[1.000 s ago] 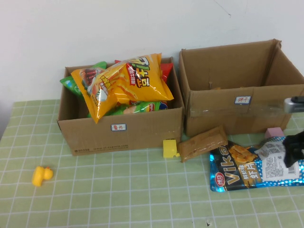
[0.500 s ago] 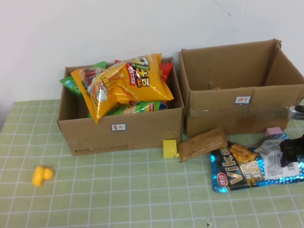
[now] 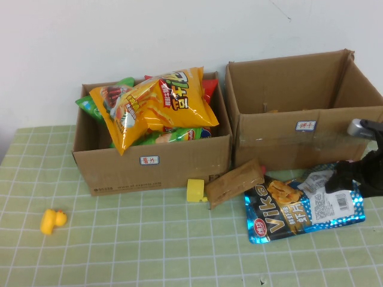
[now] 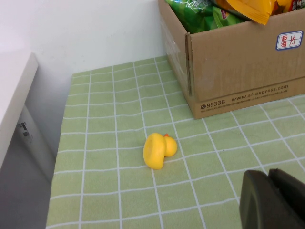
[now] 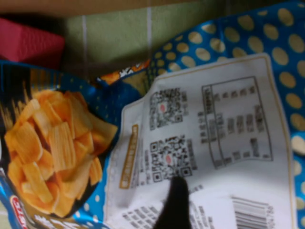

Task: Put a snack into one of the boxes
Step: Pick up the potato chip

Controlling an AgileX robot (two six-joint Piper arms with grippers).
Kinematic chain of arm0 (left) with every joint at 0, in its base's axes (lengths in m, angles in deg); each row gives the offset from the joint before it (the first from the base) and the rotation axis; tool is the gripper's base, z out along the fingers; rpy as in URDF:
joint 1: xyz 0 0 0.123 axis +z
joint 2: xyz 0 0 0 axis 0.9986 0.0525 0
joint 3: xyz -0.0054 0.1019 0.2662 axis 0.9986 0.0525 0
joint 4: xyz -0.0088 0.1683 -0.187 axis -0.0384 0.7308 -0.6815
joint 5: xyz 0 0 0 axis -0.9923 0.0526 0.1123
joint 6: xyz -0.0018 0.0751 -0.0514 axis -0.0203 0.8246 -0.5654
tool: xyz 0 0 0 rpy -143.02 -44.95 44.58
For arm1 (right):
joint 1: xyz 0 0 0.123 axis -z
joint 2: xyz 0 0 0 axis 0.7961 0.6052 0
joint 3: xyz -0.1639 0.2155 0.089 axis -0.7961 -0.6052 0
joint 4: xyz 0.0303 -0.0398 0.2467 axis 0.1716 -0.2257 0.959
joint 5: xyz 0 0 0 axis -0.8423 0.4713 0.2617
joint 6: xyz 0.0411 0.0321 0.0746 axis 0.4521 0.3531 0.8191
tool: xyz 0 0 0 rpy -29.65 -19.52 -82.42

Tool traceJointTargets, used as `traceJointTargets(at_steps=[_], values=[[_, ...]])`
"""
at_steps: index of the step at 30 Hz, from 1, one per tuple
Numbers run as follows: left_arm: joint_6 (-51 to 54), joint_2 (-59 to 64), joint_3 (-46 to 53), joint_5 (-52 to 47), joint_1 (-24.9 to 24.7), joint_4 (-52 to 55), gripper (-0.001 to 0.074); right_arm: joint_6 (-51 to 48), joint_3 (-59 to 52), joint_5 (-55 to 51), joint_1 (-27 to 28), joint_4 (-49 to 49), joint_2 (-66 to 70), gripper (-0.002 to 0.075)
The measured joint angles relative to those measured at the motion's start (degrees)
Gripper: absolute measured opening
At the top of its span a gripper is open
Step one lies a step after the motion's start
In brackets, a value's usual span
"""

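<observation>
From the high view, the right gripper (image 3: pixel 359 179) seems to pinch the blue snack bag (image 3: pixel 302 206) by its right end on the bench (image 3: pixel 149 239) before the empty right box (image 3: pixel 299 113), the bag's length running left-right. The right wrist view shows one finger against its label; grip unconfirmed. In the left wrist view, the left gripper (image 4: pixel 271 200) hovers near the yellow duck (image 4: pixel 159 150), fingers clenched.

A yellow toy duck (image 4: pixel 159 150) lies on the green checked surface (image 4: pixel 109 119), apart from a cardboard box (image 4: pixel 238 76) holding green (image 4: pixel 200 12) and orange (image 4: pixel 252 7) snack bags. The left claw (image 4: pixel 271 202) hovers above the surface, its dark tip showing.
</observation>
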Motion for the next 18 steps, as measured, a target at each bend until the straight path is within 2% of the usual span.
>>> traceJointTargets(at_steps=[2,4,6,9,11,14,18], values=[[0.0,0.0,0.0,0.0,0.0,0.0,-0.0003,-0.6,0.0,0.0,0.0,0.1,0.0,0.0587],[0.0,0.0,0.0,0.0,0.0,0.0,-0.0003,-1.5,0.0,-0.4,0.0,0.2,0.0,0.0513],[0.0,0.0,0.0,0.0,0.0,0.0,-0.0003,-2.7,0.0,-1.4,0.0,0.2,0.1,0.0395],[0.0,0.0,0.0,0.0,0.0,0.0,-0.0003,-4.5,0.0,-3.1,0.0,0.4,0.1,0.0175],[0.0,0.0,0.0,0.0,0.0,0.0,-0.0003,-4.8,0.0,-4.3,0.0,0.5,0.1,0.0084],[0.0,0.0,0.0,0.0,0.0,0.0,-0.0003,-5.4,0.0,-6.7,0.0,0.5,-0.3,0.0035],[0.0,0.0,0.0,0.0,0.0,0.0,-0.0003,-6.4,0.0,-10.6,0.0,0.5,-3.5,0.0015]])
